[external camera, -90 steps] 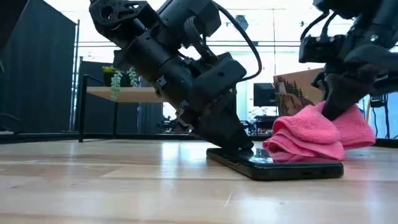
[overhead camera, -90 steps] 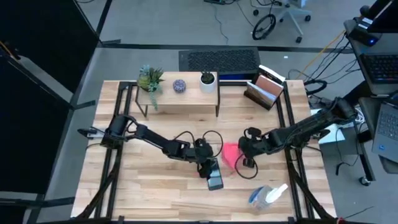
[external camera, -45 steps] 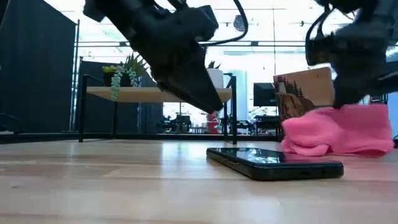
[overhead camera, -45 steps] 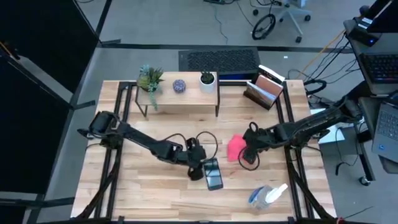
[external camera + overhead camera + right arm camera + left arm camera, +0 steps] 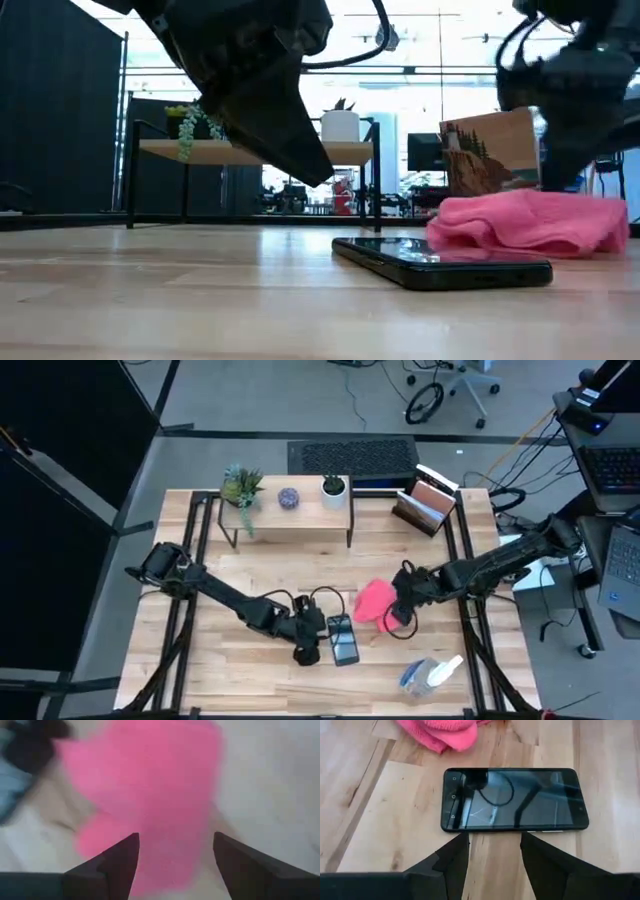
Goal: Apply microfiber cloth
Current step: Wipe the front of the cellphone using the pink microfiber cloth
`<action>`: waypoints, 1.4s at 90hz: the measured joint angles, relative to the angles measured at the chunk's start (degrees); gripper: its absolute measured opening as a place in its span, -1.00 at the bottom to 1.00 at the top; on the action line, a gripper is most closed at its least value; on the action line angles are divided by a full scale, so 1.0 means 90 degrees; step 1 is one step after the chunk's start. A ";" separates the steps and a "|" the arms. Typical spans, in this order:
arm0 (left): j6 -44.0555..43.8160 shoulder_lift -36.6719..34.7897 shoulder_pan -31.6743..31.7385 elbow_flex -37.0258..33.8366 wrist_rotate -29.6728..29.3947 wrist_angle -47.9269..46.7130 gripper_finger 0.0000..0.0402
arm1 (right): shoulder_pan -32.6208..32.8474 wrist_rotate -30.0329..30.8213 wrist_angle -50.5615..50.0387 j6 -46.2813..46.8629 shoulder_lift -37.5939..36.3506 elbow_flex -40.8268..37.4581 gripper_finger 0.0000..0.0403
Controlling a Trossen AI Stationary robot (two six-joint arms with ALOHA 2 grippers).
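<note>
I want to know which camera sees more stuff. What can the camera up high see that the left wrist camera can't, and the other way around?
Only the high view shows both arms, the right gripper open at the cloth's edge, the spray bottle and the small shelf with plants.

Only the left wrist view shows the left gripper up close, fingers open beside the phone's long edge, and reflections in the dark screen.

Both show the black phone lying flat on the wooden table, with the pink microfiber cloth beside it, not on it.
</note>
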 joint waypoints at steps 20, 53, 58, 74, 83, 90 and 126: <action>-0.0152 -0.0005 0.0012 0.0005 -0.0011 0.0163 -0.18 | 0.0157 0.0293 0.0326 0.0104 -0.0709 -0.0002 0.17; -0.0110 0.0410 0.0436 0.0017 -0.0242 0.0681 -0.18 | 0.0250 0.1464 0.1965 -0.1408 0.0971 -0.0001 0.17; -0.0134 0.0511 0.0524 0.0016 -0.0220 0.0669 -0.18 | 0.0250 0.1463 0.2021 -0.1445 0.1227 0.0000 0.17; -0.0147 0.0813 0.0720 0.0015 -0.0189 0.0686 -0.18 | 0.0255 0.1462 0.2236 -0.1425 0.1754 -0.0001 0.17; -0.0152 0.0955 0.0779 0.0019 -0.0168 0.0738 -0.18 | 0.0241 0.1471 0.2551 -0.1588 0.2030 -0.0002 0.17; -0.0154 0.1044 0.0822 0.0037 -0.0066 0.0834 -0.18 | 0.0205 0.1477 0.2717 -0.1742 0.2280 0.0000 0.17; 0.0211 0.0984 0.0852 0.0052 0.0107 0.0741 -0.19 | 0.0150 0.1533 0.2828 -0.1763 0.2841 0.0029 0.17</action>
